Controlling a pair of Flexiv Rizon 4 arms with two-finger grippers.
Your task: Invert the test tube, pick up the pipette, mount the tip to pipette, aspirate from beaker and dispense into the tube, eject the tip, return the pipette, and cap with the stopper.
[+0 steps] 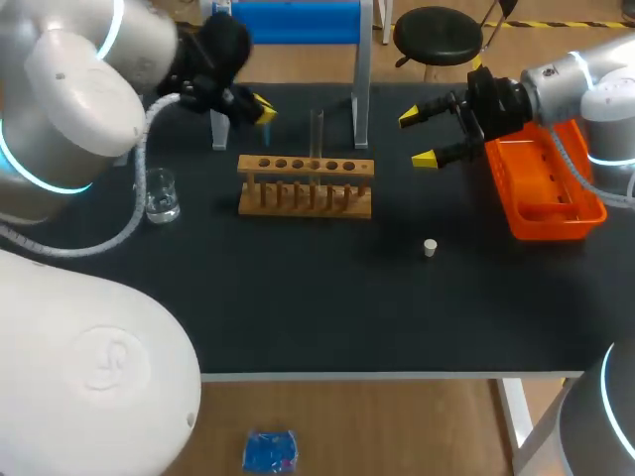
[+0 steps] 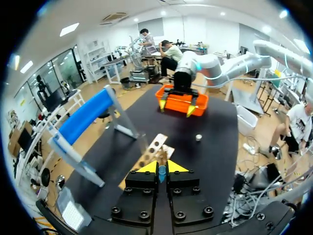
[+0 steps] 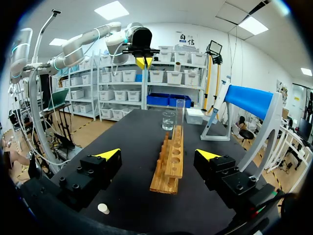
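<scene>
A clear test tube (image 1: 317, 132) stands upright in the wooden rack (image 1: 306, 185), also seen ahead of my right gripper as the test tube (image 3: 180, 112) in the rack (image 3: 171, 161). My left gripper (image 1: 263, 107) hangs behind the rack's left end. In its wrist view the left gripper (image 2: 162, 167) is shut on a slim blue pipette (image 2: 162, 173), of which only a small part shows. My right gripper (image 1: 425, 137) stands open to the right of the rack, nothing between its fingers. The glass beaker (image 1: 161, 195) sits at the left. A white stopper (image 1: 430, 247) lies on the table, seen under the right gripper as stopper (image 3: 102, 208).
An orange basket (image 1: 544, 183) sits at the table's right edge under my right arm. A blue-and-white stand (image 1: 288, 22) rises at the back, behind the rack. The black tabletop (image 1: 327, 297) in front of the rack is bare.
</scene>
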